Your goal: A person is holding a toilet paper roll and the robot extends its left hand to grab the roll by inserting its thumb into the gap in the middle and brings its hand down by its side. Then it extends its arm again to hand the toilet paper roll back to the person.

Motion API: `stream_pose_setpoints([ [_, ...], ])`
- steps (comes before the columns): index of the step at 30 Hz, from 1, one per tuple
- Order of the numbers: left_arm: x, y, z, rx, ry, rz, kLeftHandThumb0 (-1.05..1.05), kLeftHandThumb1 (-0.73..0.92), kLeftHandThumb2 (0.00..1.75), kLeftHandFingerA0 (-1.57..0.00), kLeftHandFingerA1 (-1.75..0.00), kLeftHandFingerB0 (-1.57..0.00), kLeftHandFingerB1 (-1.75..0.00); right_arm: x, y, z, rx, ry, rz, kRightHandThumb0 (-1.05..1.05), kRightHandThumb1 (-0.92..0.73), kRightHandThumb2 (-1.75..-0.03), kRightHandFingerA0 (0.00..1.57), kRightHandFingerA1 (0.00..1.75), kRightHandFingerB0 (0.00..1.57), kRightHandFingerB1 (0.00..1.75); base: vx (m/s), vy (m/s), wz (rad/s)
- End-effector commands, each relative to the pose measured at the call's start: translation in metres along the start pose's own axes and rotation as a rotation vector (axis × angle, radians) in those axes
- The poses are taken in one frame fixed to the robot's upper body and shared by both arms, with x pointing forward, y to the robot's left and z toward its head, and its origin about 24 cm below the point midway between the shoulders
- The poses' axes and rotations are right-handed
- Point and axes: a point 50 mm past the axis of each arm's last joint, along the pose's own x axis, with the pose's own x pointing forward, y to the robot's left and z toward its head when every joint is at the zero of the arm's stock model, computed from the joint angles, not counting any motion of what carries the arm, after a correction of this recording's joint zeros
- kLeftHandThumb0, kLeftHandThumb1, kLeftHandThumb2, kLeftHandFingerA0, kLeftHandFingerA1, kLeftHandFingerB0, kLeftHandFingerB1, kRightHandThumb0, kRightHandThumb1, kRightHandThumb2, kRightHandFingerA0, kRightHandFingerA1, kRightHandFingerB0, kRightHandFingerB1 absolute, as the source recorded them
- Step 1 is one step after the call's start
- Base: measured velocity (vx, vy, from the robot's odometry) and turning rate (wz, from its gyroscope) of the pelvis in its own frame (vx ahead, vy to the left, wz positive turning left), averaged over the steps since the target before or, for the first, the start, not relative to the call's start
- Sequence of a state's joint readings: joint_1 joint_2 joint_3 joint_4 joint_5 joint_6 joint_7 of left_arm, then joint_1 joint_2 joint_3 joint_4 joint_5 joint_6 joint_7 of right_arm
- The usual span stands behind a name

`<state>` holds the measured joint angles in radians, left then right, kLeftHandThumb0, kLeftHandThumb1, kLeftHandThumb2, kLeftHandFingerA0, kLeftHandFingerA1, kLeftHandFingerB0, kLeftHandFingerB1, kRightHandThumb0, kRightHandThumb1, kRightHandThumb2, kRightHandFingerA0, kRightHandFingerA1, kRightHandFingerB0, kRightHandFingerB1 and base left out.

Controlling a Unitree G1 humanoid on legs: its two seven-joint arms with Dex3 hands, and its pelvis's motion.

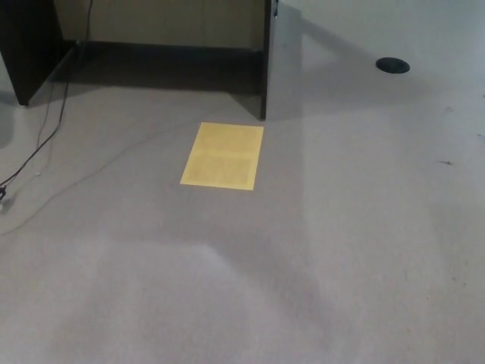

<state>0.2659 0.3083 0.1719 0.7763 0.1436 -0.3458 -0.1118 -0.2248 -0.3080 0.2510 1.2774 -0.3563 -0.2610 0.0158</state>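
Observation:
No toilet paper roll and no person show in the head view. Neither of my hands is in the picture. I see grey carpet floor (341, 250) in front of me.
A yellow sheet (223, 155) lies flat on the carpet. Behind it stands a dark desk with a side panel (264, 61) and a dark leg (30, 45) at the far left. A thin cable (34, 152) trails across the floor at left. A black round disc (392, 65) sits at the back right.

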Motion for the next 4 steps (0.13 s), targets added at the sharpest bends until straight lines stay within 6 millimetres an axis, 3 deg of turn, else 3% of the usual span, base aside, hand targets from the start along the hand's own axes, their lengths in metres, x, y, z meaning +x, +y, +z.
stream_pose_setpoints([
  [1,0.0008,0.0118,0.0085,0.050,-0.125,0.136,-0.39,0.40,0.61,-0.37,-0.43,-0.30,-0.38,-0.0025,-0.0035,-0.0075,-0.016,0.020,-0.034,-0.38,-0.67,-0.60,0.77,0.66,0.54,0.42,0.00,0.000,0.00],
  [4,-0.0008,0.0110,0.0064,0.055,-0.132,0.141,-0.38,0.40,0.61,-0.37,-0.43,-0.30,-0.38,-0.0033,-0.0026,-0.0087,-0.016,0.017,-0.035,-0.39,-0.67,-0.60,0.77,0.69,0.55,0.43,0.00,0.000,0.00],
])
